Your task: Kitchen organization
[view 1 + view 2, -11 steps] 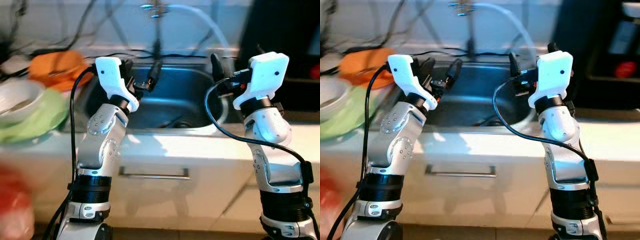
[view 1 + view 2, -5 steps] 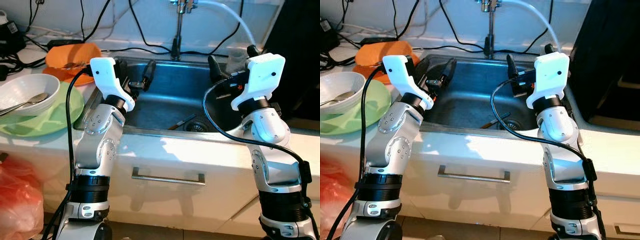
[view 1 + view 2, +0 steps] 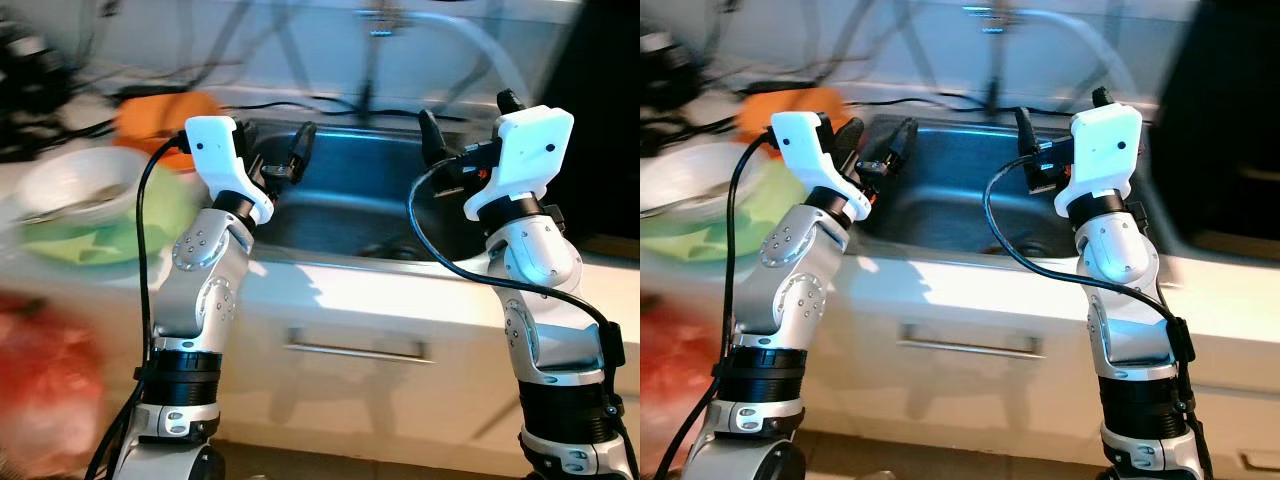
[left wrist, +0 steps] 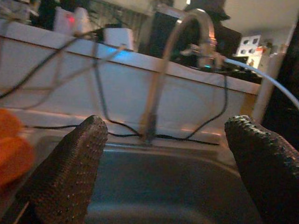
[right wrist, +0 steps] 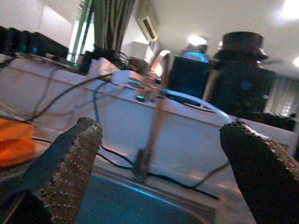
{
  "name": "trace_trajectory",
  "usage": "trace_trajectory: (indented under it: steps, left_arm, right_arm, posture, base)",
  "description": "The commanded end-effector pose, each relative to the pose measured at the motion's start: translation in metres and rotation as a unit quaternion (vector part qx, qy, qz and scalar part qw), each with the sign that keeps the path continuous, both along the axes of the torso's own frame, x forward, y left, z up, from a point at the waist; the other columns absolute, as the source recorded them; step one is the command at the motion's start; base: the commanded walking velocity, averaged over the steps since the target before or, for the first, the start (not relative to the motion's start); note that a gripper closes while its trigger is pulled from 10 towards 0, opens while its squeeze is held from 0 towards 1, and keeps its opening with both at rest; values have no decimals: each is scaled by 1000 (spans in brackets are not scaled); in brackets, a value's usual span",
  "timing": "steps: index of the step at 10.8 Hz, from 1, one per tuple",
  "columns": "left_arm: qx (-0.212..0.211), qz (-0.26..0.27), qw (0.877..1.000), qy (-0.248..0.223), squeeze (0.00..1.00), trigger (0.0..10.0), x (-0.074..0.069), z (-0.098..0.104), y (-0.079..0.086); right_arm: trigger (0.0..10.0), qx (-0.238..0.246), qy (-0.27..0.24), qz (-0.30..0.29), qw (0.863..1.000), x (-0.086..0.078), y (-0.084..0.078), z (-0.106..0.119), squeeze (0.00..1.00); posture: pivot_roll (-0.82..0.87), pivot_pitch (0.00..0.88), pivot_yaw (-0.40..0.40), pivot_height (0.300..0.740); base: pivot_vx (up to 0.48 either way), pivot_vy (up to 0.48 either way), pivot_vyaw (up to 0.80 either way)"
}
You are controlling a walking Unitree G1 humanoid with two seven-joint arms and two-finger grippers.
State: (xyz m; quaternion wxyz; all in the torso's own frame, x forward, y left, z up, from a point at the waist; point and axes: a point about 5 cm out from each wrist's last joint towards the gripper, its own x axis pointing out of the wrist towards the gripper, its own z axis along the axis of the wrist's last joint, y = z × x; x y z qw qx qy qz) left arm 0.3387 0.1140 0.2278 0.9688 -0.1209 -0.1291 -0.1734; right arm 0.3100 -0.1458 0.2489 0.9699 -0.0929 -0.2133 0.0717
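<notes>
Here, both arms are raised in front of a steel sink (image 3: pixel 350 215) set into a white counter (image 3: pixel 400 300) across the middle of the head views. The left gripper (image 3: pixel 285 160) sits left of centre over the sink's left rim, its two black fingers (image 4: pixel 65 177) spread wide apart with nothing between them. The right gripper (image 3: pixel 460 135) sits right of centre above the sink's right side, its fingers (image 5: pixel 70 172) likewise spread and empty. A faucet (image 4: pixel 187 32) rises behind the basin at the top centre, with cables trailing along the wall. In the left part of the frame, blurred, a white bowl (image 3: pixel 75 185) rests on a green plate (image 3: pixel 110 240), with an orange item (image 3: pixel 165 115) behind them. A cabinet handle (image 3: pixel 355 350) shows below the counter edge. A red blur (image 3: pixel 45 390) lies at the lower left.
</notes>
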Motion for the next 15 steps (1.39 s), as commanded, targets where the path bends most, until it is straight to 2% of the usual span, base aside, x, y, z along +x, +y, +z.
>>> trace_trajectory:
  steps: [1, 6, 12, 15]
  left_arm:
    - [4, -2, 1000, 3, 0, 10000, 3, 2, -1]
    - [10, 0, 1000, 8, 0, 10000, 3, 0, -2]
    - [14, 6, 1000, 0, 0, 10000, 4, 2, -2]
    - [24, 6, 1000, -5, 0, 10000, 4, 3, -1]
  right_arm:
    - [10000, 3, -5, 4, 1000, -1, 1, 3, 0]
    - [10000, 3, -6, 1, 1000, -2, 1, 3, 0]
    - [10000, 3, -6, -2, 1000, -1, -1, 3, 0]
    - [10000, -16, -8, -1, 1000, -1, 2, 3, 0]
  posture:
    - [22, 0, 14, 740]
    - [20, 2, 19, 740]
    - [21, 0, 20, 740]
    - [24, 0, 19, 740]
  base:
    - [0, 480, 0]
    - [0, 401, 0]
    - [0, 0, 0]
    - [0, 0, 215]
